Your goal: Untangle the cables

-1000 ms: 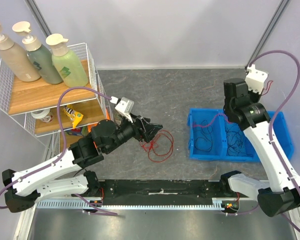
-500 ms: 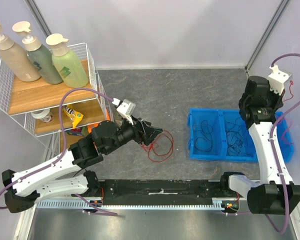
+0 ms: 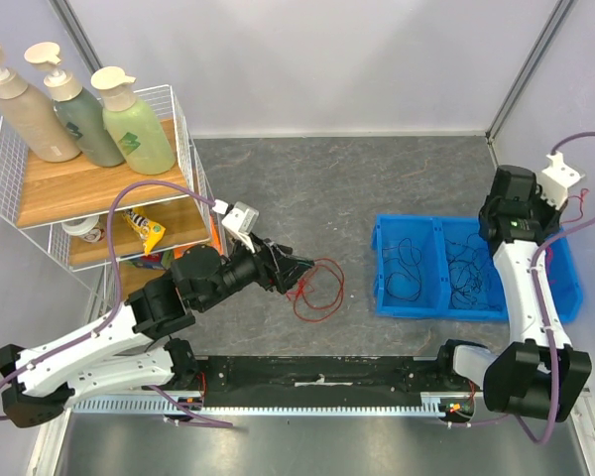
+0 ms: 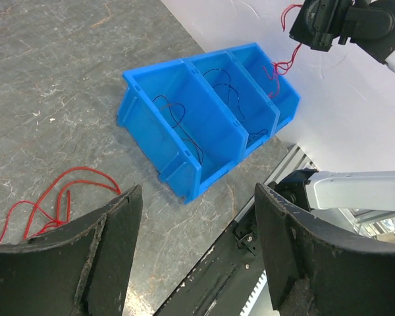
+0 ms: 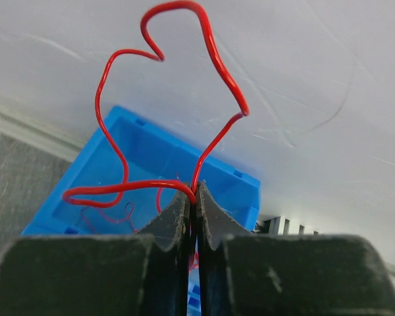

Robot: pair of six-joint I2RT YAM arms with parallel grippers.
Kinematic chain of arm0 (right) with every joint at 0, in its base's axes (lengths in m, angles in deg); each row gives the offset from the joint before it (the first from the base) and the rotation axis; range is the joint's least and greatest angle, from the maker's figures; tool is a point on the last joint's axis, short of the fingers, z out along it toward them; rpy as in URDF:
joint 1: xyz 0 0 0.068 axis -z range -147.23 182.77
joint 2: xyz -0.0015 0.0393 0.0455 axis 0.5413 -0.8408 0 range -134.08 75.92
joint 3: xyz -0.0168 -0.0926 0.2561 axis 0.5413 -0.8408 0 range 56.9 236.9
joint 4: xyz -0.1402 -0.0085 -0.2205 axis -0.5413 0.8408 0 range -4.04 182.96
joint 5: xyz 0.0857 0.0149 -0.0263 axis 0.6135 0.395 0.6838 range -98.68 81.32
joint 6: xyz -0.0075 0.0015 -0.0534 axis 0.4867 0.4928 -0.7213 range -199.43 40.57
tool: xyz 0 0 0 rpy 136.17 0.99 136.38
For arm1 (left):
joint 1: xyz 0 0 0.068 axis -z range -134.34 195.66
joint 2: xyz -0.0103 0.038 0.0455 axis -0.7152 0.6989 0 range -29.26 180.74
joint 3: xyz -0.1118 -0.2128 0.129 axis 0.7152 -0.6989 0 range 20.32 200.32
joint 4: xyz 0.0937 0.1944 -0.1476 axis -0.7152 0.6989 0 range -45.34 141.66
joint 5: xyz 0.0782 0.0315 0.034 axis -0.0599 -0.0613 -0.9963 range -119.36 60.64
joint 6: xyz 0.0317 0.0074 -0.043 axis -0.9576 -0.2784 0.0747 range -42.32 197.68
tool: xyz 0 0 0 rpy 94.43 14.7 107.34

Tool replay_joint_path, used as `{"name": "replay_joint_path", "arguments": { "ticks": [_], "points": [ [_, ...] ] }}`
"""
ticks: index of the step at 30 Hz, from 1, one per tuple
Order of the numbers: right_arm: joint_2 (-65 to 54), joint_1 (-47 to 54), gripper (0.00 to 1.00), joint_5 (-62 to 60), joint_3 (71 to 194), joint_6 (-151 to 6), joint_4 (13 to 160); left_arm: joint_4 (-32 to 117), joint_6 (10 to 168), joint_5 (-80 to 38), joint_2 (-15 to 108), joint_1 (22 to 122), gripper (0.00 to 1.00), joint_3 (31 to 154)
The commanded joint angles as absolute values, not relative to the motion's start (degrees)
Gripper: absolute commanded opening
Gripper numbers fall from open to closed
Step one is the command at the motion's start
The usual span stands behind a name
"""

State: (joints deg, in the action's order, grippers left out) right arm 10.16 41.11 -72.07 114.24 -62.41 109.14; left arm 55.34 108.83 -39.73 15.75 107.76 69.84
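Observation:
A loose red cable tangle [image 3: 317,288] lies on the grey table; it also shows in the left wrist view [image 4: 59,197]. My left gripper [image 3: 299,270] is open and empty, just left of the tangle, its jaws wide apart [image 4: 197,217]. My right gripper [image 3: 557,210] is shut on a single red cable [image 5: 214,59], pinched at the fingertips [image 5: 191,197] and held above the right end of the blue bin [image 3: 385,297]. The cable's free end hangs toward the bin's right compartment [image 4: 276,66]. Thin black cables [image 3: 409,260] lie in the left and middle compartments.
A wire shelf [image 3: 183,129] with three pump bottles [image 3: 129,124] and snack packets stands at the left, close behind my left arm. A black rail [image 3: 317,372] runs along the near edge. Grey walls close the back and right sides.
My right arm has swung from over the bin's middle to its right end, carrying the red cable. My left gripper has drawn back slightly to the left, still open.

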Motion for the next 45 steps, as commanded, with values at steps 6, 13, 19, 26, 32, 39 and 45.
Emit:
{"name": "replay_joint_path", "arguments": {
  "ticks": [6, 13, 19, 26, 32, 39, 45],
  "points": [
    [12.63, 47.89, 0.0, -66.44, 110.61, -43.57, 117.86, 55.03, 110.81, -39.64, 13.54, 107.8, 0.74, 68.4],
    [16.58, 49.65, 0.29, -65.72, 105.77, -40.06, 117.69, 54.51, 112.04, -39.46, 11.09, 107.71, 0.74, 65.77],
    [17.55, 49.74, 0.59, -56.87, 108.75, -42.68, 118.13, 55.56, 111.17, -40.08, 9.76, 107.8, 0.74, 65.23],
    [21.86, 42.21, 0.64, -32.8, 110.77, -54.53, 110.76, 58.2, 106.51, -36.4, 17.12, 107.8, 0.72, 66.46],
    [20.46, 19.28, 0.71, -8.86, 113.94, -57.56, 105.92, 62.42, 103.34, -32.17, 31.53, 107.8, 0.6, 68.75],
    [20.37, -6.93, 0.71, -5.69, 104.9, -53.15, 95.54, 56.1, 106.76, -38.05, 36.39, 107.71, 0.65, 61.38],
    [25.37, -10.12, 0.71, -9.11, 103.66, -54.2, 96.94, 56.08, 100.98, -42.62, 44.9, 107.8, 0.7, 62.41]
  ]
}}
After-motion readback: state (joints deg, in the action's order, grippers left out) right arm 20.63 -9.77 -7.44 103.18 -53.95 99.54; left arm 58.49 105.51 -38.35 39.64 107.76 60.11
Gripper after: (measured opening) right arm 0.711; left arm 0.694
